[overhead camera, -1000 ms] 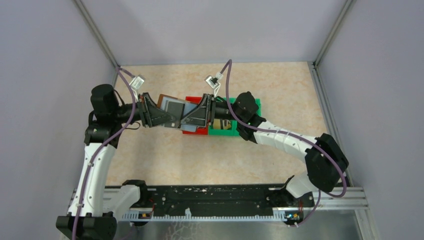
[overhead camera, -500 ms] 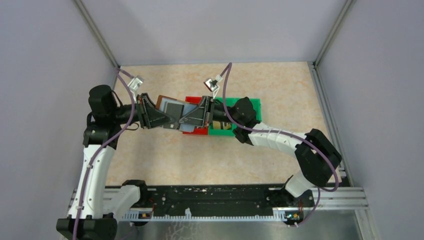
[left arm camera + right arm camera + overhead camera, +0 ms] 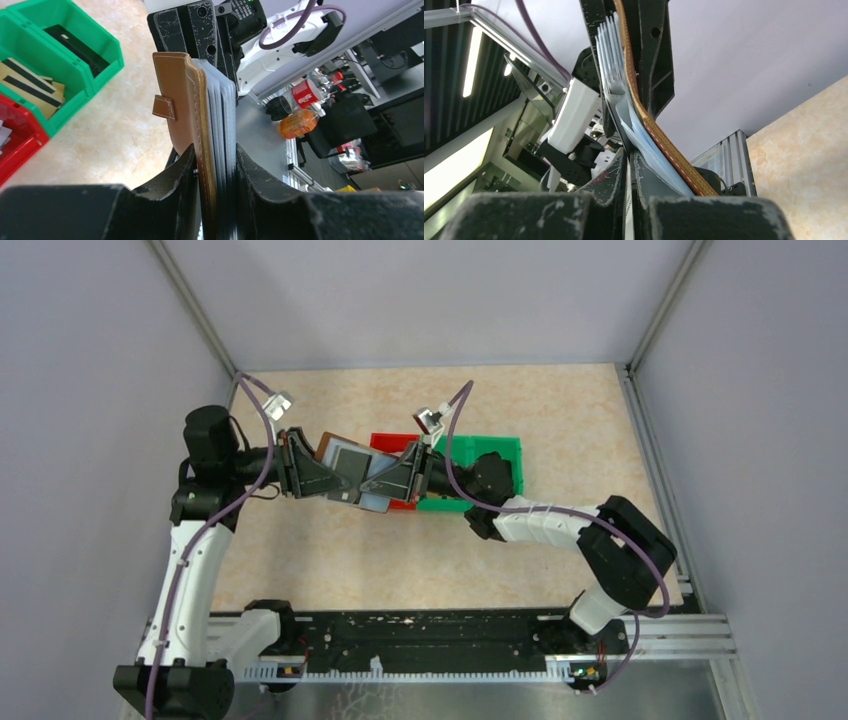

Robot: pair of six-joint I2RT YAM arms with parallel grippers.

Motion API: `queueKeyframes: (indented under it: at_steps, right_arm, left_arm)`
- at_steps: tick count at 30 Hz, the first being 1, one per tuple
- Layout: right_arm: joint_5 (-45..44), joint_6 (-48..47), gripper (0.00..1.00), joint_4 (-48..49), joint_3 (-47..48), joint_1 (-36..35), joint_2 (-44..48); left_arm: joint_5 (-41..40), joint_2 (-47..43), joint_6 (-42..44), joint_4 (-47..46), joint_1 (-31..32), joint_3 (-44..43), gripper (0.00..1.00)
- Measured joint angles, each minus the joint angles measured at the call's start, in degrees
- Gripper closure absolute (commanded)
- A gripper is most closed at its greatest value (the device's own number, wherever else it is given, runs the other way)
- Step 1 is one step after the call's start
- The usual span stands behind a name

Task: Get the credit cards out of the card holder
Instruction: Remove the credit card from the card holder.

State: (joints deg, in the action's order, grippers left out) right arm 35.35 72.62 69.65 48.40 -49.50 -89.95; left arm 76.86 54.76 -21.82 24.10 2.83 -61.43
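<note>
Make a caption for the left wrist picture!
Left gripper clamps the brown leather-look card holder near a green plastic bin and a red plastic bin.

- Top external: looks down from above and behind over the whole table.
- Left wrist: peers close along the card holder.
- Right wrist: faces the same card holder edge-on, close, tilted upward.

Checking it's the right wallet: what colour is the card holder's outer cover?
Tan-brown card holder, pale edge stitching; clearest in left wrist view.
</note>
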Motion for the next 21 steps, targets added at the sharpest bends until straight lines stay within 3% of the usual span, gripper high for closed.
queueKeyframes:
  at_steps: [7,17,21]
  right_arm:
    - [-1.9,-2.1,1.0,-0.15,-1.18,-0.63,2.97]
    - [-3.08,-4.11,1.0,-0.68,-3.02,-0.79,5.31]
    - [-3.45,-5.16,1.0,-1.73,-4.13,-0.79,7.08]
  left_arm:
    - [3.63,0.0,-8.28,-7.78,0.07,0.79,0.69]
    - [4.26,-0.26,-12.94,-11.89,0.09,1.51,0.71]
    - [4.5,-0.44,-13.4,-12.61,0.09,1.53,0.82]
